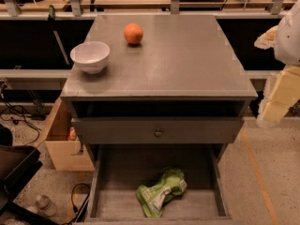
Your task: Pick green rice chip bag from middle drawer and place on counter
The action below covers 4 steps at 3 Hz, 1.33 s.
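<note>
The green rice chip bag (161, 192) lies crumpled on the flat bottom of the open middle drawer (117, 198), right of its centre and near the front. The counter (183, 60) is the grey top of the cabinet above it. My gripper (280, 97) shows as pale cream parts at the right edge of the view, beside the cabinet's right front corner well above counter height. It is well above and to the right of the bag and holds nothing that I can see.
A white bowl (90, 56) stands at the counter's left edge and an orange (133, 33) sits behind it toward the back. A grey drawer front with a round knob (158, 132) is above the open drawer. A cardboard box (65, 146) and cables lie on the floor at left.
</note>
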Tool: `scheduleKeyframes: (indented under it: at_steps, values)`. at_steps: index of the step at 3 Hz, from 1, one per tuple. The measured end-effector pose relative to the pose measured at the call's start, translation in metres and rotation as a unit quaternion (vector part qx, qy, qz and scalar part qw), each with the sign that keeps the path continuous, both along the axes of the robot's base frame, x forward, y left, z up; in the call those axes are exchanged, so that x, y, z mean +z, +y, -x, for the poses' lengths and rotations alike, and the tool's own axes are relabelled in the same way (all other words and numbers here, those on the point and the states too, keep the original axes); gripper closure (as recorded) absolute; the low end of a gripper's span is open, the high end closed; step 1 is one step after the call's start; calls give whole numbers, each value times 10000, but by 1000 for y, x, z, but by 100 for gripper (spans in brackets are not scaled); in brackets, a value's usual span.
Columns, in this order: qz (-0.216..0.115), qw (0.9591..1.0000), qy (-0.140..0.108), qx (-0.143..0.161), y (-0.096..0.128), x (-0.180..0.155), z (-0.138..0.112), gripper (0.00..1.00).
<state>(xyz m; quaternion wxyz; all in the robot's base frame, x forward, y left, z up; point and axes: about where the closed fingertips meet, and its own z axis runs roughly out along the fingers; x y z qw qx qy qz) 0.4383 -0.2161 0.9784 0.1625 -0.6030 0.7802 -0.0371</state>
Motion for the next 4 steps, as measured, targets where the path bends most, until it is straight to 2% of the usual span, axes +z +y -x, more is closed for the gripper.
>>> scheduleKeyframes:
  at_steps: [1,2,3,4]
  values:
    - [0,10000,-1,0,0,0,0,0]
    - [-268,9996,-4,28,7,-24,-2,0]
    - [-679,9976,4,133,21,-83,5,0]
    - [-905,9956,-7,230,25,-150,20,0]
